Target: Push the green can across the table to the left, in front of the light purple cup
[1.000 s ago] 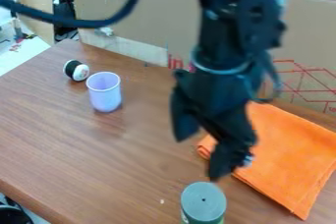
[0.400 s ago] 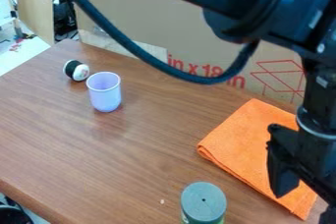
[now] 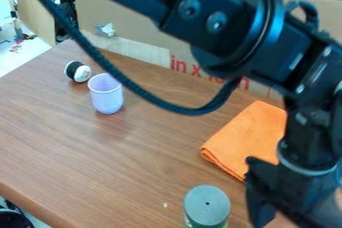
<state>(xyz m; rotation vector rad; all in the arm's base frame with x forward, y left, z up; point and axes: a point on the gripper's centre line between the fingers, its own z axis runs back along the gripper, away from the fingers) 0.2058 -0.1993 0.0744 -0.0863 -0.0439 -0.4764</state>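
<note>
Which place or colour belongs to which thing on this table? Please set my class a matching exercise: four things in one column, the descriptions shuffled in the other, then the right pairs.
Things
1. Cup
2. Cloth
3. Round container
4. Small round item

Descriptions
A. Grey-green on top, cut off by the view's bottom edge
B. Black and white, farthest left of the four
C. Pale purple, upright with its open end up
D. Orange and folded, partly hidden behind the arm

Right pairs: 1-C, 2-D, 3-A, 4-B

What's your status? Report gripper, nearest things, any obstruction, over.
Black gripper at lower right. Green cylindrical can with grey top upright nearby. Black jointed arm blocks view of part of folded orange cloth.
</note>
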